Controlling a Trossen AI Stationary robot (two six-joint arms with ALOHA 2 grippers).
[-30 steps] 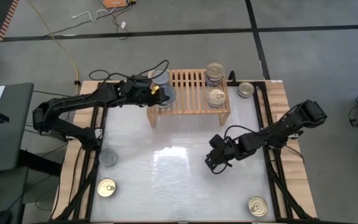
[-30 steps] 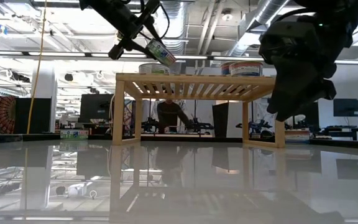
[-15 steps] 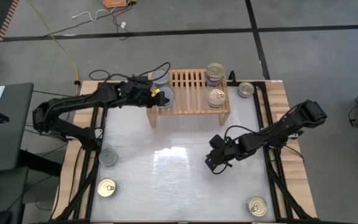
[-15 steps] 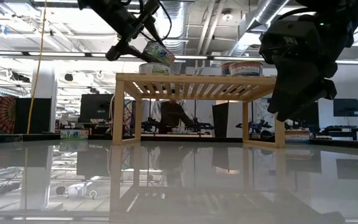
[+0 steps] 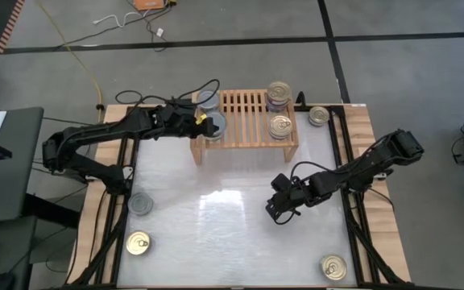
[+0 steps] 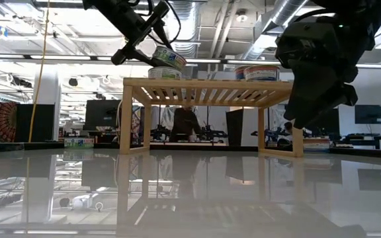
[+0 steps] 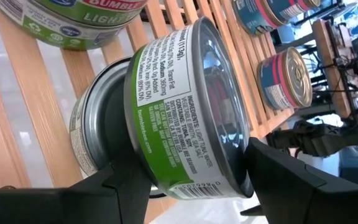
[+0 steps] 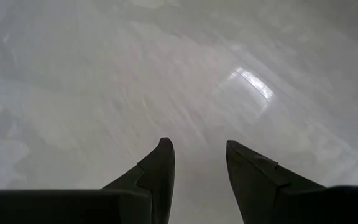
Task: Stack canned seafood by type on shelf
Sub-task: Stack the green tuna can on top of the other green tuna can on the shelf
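Your left pincer [image 7: 185, 180] was clamped on a green-label tin [image 7: 185, 106], held tilted over the left front corner of the shelf [image 5: 244, 121], right above a silver tin [image 7: 95, 134] already sitting on the slats; whether the two touched was hard to call, since the held one hid most of the lower one. Its label was green with white print, top plain silver. From the low view the slats cut off the bottoms of the shelf tins, so you only saw label bands. The right end of the shelf carried a gold-top stack at the rear and a single gold-top tin at the front; another silver tin [image 5: 206, 100] sat at the left rear. Loose tins on the table [image 5: 232, 217]: a silver one [image 5: 140, 203] and a gold one [image 5: 138, 242] front left, a gold one [image 5: 333, 267] front right, a gold one [image 5: 319, 116] beside the shelf's right end. Your right pincer [image 8: 197, 165] hung over bare table centre-right, fingers apart, holding nothing.
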